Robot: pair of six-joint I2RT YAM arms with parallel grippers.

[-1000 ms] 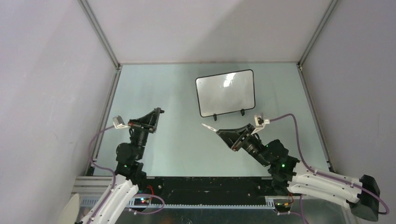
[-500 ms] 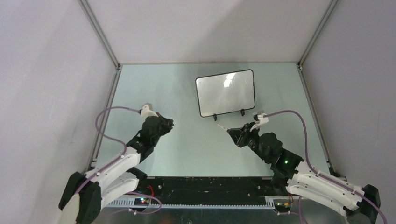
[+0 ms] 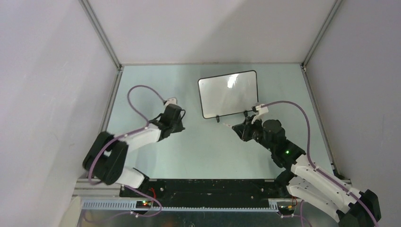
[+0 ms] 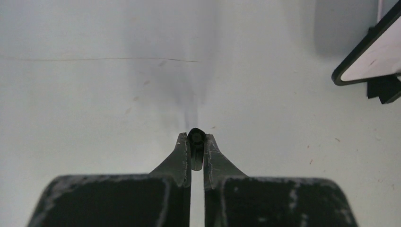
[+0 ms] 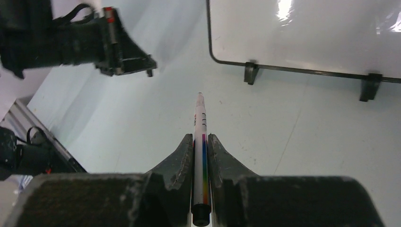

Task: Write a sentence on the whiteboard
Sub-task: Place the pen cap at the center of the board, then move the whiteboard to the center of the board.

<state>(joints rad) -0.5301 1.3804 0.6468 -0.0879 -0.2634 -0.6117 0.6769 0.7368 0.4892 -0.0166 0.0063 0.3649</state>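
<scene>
Whiteboard: one, at the far-centre of the table, a bit right of middle. Long axis runs left-right in the top view, right end slightly further back. Face is plain white with glare in its upper right. It stands on two black feet on the near edge.

Marker: one, white with a rainbow stripe. It lies along the right gripper's axis, both fingers clamped on the barrel. The tip points left and away, at bare table just left of the board's left foot. It is near the foot, not touching.

Left gripper: left of the board, low over the table, jaws closed on a small dark piece; can't tell what it is. Board corner sits to its back-right, apart.

Two purple cables, one looping over each arm.
</scene>
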